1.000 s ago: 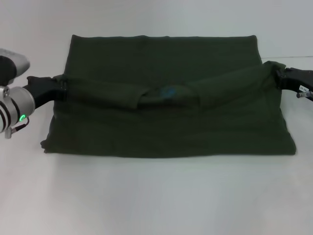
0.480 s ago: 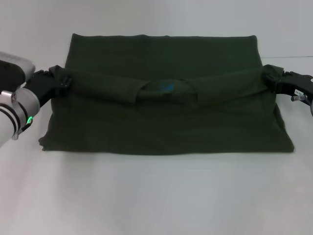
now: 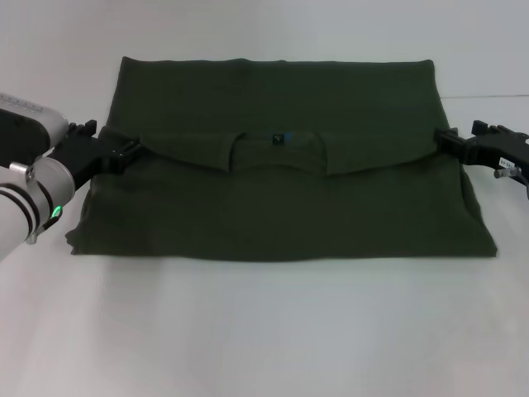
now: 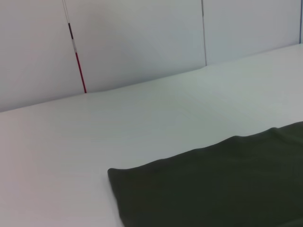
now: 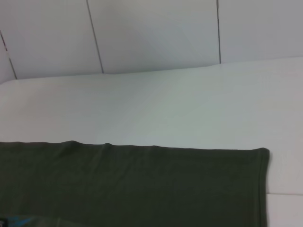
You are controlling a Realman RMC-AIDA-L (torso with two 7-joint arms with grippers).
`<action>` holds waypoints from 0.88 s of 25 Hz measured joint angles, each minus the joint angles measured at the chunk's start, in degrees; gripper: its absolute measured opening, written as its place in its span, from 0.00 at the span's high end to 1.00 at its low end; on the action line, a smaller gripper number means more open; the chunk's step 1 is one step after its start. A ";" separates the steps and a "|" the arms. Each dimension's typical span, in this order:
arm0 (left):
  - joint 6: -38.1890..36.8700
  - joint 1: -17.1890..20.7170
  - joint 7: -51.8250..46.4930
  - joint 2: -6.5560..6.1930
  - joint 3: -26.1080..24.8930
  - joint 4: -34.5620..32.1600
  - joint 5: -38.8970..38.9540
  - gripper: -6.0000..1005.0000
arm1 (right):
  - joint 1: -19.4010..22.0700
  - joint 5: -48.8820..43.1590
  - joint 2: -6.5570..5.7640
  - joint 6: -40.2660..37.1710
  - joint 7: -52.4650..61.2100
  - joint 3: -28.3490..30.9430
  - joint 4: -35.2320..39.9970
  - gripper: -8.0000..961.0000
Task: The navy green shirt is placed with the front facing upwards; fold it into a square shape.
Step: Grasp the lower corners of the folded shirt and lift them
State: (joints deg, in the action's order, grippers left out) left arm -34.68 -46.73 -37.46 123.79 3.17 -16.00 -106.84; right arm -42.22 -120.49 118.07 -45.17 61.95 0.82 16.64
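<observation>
The navy green shirt (image 3: 281,207) lies flat on the white table as a wide rectangle, its top part folded down toward me. The collar (image 3: 281,141), with a small tag and a bit of blue print, shows at the middle of the folded edge. My left gripper (image 3: 124,153) sits at the left end of that edge and my right gripper (image 3: 445,142) at the right end. Both look open, with the cloth lying flat at their tips. In the wrist views shirt, table and wall show.
White table (image 3: 264,331) surrounds the shirt on all sides. A wall stands behind the table, with a thin red and white rod (image 4: 78,61) leaning against it.
Both grippers let go of the fold, which was held and bunched before. It now lies flat on the shirt with the collar showing. The fingers have come off the cloth.
</observation>
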 joint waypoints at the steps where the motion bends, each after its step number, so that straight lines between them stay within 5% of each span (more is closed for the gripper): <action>1: -0.25 0.08 -0.02 0.00 0.00 0.00 0.02 0.40 | 0.20 -0.01 0.02 -0.42 0.00 -0.02 0.03 0.25; 9: -10.35 2.43 -11.50 -0.99 0.96 -2.51 -0.17 0.25 | 2.46 2.09 -0.45 -8.85 0.81 0.06 0.65 0.19; 16: -26.64 7.93 -47.34 -1.85 13.40 -14.02 0.11 0.23 | 6.91 2.54 -0.15 -28.47 12.49 -3.33 8.17 0.17; 22: -41.92 11.91 -64.48 -2.15 12.09 -17.17 0.64 0.21 | 11.54 2.46 -0.22 -48.17 16.32 -10.10 14.89 0.12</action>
State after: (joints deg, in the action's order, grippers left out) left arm -76.60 -34.82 -101.95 121.64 15.26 -33.16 -106.20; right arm -30.68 -118.04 117.85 -93.34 78.28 -9.28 31.53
